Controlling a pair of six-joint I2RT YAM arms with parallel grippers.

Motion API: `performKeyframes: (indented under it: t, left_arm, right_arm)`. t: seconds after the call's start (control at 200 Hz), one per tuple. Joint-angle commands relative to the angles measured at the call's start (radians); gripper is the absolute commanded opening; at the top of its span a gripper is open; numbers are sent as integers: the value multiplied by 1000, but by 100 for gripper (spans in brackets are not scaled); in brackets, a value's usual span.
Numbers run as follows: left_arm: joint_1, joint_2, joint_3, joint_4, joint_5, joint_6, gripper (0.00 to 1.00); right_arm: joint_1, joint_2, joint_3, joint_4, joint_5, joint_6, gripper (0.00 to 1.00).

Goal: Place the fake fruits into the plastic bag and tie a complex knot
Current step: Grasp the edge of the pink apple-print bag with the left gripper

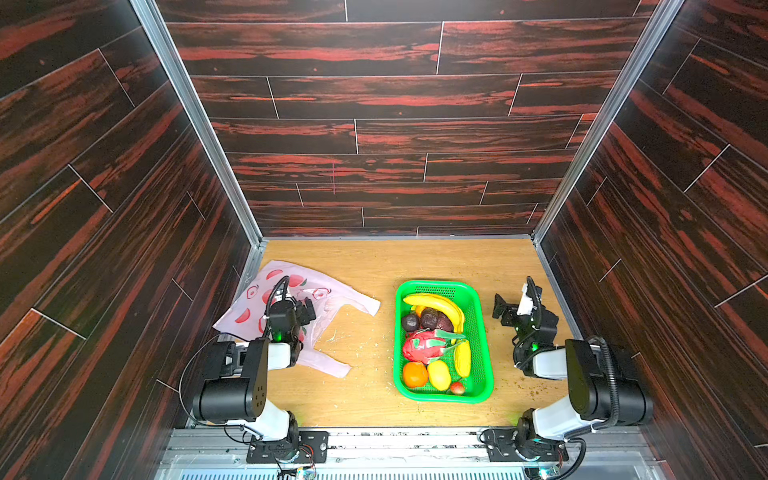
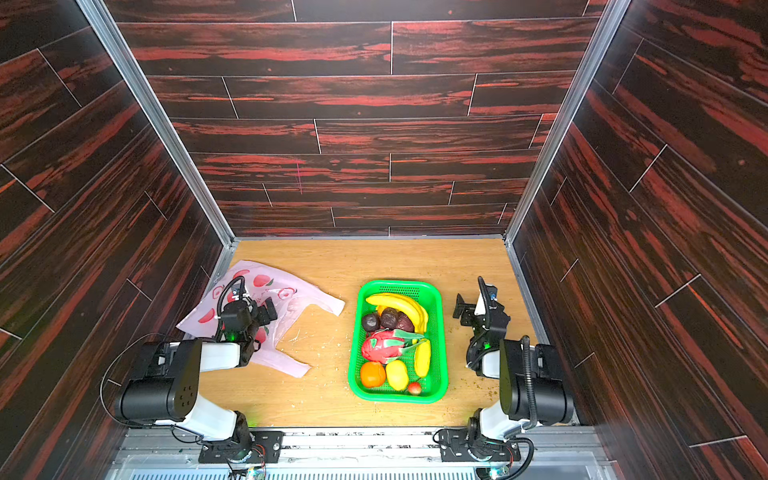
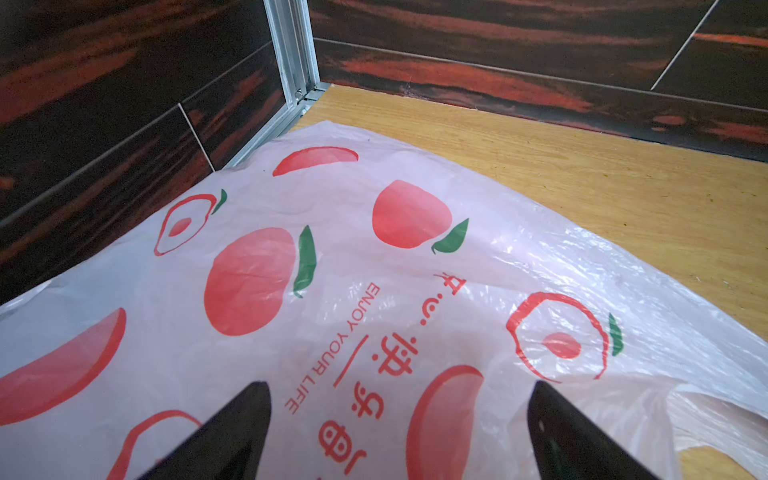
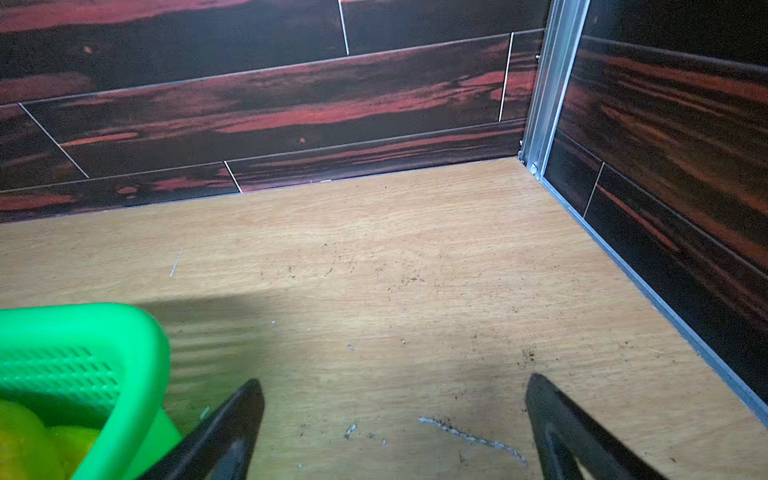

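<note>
Left side: plastic bag [image 1: 249, 307] lies flat on the table [image 1: 374, 266], toward the far left corner, one edge against the left wall. It shows whitish-pink with red fruit prints and red lettering in the left wrist view [image 3: 332, 232]. Its two handle strips are spread apart and point toward the middle of the table, one farther back [image 1: 365, 305] and one nearer the front [image 1: 332, 368].

Left hand [image 1: 308, 311] is over the bag with the jaws wide apart and nothing between them [image 3: 401, 388]. The fingertips do not touch the plastic.

Right of centre: the green mesh basket [image 1: 478, 328] holds all the fake fruits. At its far end is the banana bunch [image 1: 436, 301], with the dark purple balls [image 1: 430, 319] just in front of it. The dragon fruit [image 1: 424, 347] is in the middle and a single yellow banana [image 1: 462, 357] lies along the right wall. At the near end are the orange [image 1: 414, 374], lemon [image 1: 439, 375] and a strawberry [image 1: 457, 387]. The bag and basket are apart, with bare table between them.

Right side: right hand [image 1: 501, 309] is just beside the basket's far right corner, near the right edge of the table. Its jaws are wide apart and empty over bare wood [image 4: 395, 382]. The basket rim [image 4: 137, 345] shows in the right wrist view.
</note>
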Motion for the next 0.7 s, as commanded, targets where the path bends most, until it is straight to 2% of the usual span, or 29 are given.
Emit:
performKeyframes:
  t: [0.0,0.286,0.351,0.421,0.471,0.556,0.696]
  left_arm:
    - [-2,-22,12,-2,-7,11,99]
    - [-1,-30,-3,21,-9,9,99]
    - [-1,-63,-34,72,-9,13,98]
    - [-2,-155,-73,70,-36,6,98]
    - [-2,-254,-71,-22,-57,-6,98]
    - [-3,-417,10,-328,-69,-22,98]
    - [-6,-571,135,-655,-81,-54,97]
  right_arm:
    - [3,20,16,3,-1,-1,99]
    - [2,10,-4,34,8,8,99]
    - [3,-39,-19,21,17,10,99]
    - [3,-138,-7,-103,33,22,99]
    - [3,-214,17,-212,34,30,99]
    - [3,-331,73,-425,25,62,99]
    - [3,-478,213,-791,-18,139,99]
